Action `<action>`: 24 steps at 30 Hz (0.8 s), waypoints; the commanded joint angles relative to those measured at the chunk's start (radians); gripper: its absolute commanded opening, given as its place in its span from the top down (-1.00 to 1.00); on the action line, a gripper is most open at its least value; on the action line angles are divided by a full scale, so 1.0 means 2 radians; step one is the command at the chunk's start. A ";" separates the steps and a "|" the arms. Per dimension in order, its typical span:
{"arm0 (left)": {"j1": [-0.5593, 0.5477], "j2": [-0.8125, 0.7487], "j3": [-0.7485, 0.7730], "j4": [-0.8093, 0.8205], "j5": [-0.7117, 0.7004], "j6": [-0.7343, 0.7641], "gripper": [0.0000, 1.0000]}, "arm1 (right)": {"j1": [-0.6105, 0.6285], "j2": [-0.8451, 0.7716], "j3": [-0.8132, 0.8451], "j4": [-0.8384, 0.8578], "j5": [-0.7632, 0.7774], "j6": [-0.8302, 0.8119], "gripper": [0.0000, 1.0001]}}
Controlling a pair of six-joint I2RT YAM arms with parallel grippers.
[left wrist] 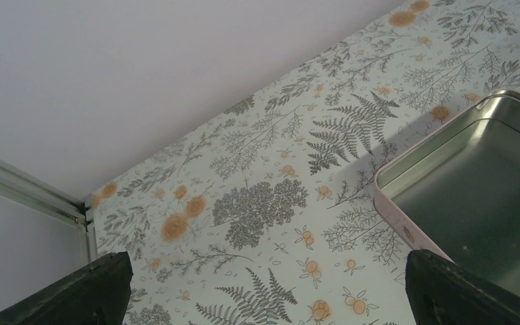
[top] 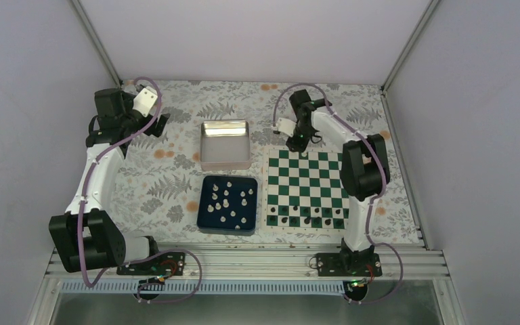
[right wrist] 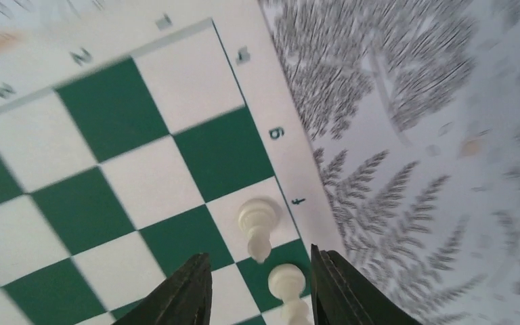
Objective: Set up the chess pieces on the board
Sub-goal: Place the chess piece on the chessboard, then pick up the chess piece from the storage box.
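The green and white board (top: 305, 184) lies right of centre. Small black pieces (top: 309, 217) stand along its near rows. Several white chess pieces (top: 229, 200) lie in a dark blue tray (top: 206, 225). My right gripper (top: 297, 144) hovers over the board's far edge. In the right wrist view it is open (right wrist: 261, 271), with a white piece (right wrist: 256, 227) just ahead of the fingertips and a second white piece (right wrist: 288, 283) between the jaws, both standing on edge squares of the board (right wrist: 108, 115). My left gripper (top: 160, 122) is open and empty (left wrist: 264, 298) over the floral table.
A shiny metal tin (top: 225, 143) sits behind the blue tray; its corner shows in the left wrist view (left wrist: 474, 183). White walls and frame posts close in the table at the back and sides. The floral tablecloth (left wrist: 257, 203) lies under the left gripper.
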 commanded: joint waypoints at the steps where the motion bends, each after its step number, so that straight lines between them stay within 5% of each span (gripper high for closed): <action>1: 0.002 -0.011 0.003 0.001 0.006 0.000 -1.00 | 0.058 -0.065 0.036 -0.029 0.007 0.008 0.22; 11: 0.002 -0.017 -0.003 0.008 -0.005 -0.006 -1.00 | 0.271 -0.072 0.035 -0.044 0.005 0.043 0.20; 24: 0.002 -0.023 -0.016 0.013 -0.013 -0.003 -1.00 | 0.350 0.000 0.033 -0.023 -0.035 0.043 0.24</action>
